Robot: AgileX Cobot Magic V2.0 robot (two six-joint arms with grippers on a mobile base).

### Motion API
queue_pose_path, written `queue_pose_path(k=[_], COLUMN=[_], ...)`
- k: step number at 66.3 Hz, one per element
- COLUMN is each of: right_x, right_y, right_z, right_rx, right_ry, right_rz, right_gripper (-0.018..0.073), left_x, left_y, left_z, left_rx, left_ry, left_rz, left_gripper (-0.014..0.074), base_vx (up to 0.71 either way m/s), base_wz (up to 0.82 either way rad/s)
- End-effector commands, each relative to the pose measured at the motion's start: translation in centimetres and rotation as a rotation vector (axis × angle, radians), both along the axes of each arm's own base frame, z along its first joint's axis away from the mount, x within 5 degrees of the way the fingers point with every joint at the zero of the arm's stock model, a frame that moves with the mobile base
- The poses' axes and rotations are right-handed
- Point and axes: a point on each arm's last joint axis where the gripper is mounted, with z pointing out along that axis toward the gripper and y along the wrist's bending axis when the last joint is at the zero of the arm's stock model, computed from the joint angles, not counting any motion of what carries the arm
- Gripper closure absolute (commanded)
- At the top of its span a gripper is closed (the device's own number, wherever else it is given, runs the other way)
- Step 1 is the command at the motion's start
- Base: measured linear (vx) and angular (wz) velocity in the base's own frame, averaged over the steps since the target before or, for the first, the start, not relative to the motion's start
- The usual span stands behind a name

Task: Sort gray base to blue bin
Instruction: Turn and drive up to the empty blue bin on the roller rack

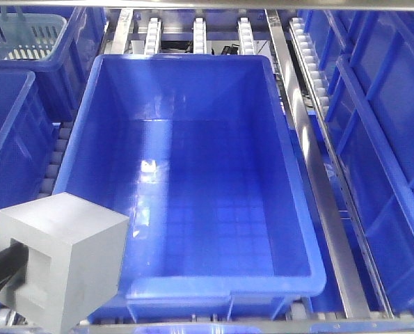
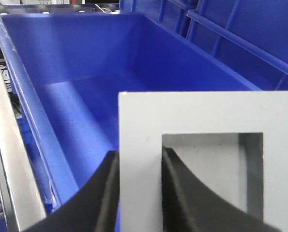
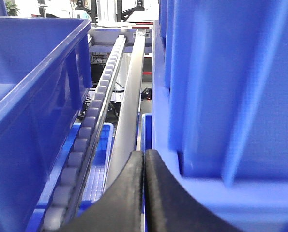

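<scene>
Front view: my left pincer is clamped on the matte light-gray cube-like block with a square recess, the gray base, with one black finger going into the recess. The block hangs at the near-left corner of the roller rack, overlapping the near-left corner of the big deep bright-blue plastic tote, the blue bin, which is empty and has a faint grid floor. I can't tell here if the block is fully inside the rim line. Left wrist view: my fingers pinch only one thin wall of the recess, one inside and one outside, with the bin's inside ahead and below. Risk, my guess: released here, the block could clip the rim corner and tip out onto the rollers. The off-centre thin-wall grip could also let it swivel or slip on a fast swing. The block looks clean and sharp-edged with smooth flat faces, and the recess is darker inside. Right wrist view: my right pincer is closed tight on nothing, low between neighbouring blue totes, over the white roller rail and steel rail. No gray base shows here. It sits close to a tote wall and could bump it.
</scene>
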Motion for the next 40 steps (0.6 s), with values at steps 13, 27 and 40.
queue_pose_path(k=[13,27,40], right_x=[-0.01,-0.01,-0.01], right_y=[0.02,0.02,0.02], right_z=[0.22,0.22,0.22], right_rx=[-0.011,-0.011,-0.011], right_ry=[-0.07,-0.07,-0.07], right_rz=[0.001,0.001,0.001], right_gripper=[0.0568,0.0568,0.0568], left_x=[0.01,0.01,0.01], left_y=[-0.12,-0.12,-0.12], left_z=[2.09,2.09,2.09], left_rx=[-0.082,-0.082,-0.082], left_ry=[-0.114,-0.114,-0.114], left_rz=[-0.009,-0.009,-0.009], left_gripper=[0.0602,0.0602,0.0602], base_vx=[0.07,0.0,0.0], base_wz=[0.03,0.0,0.0])
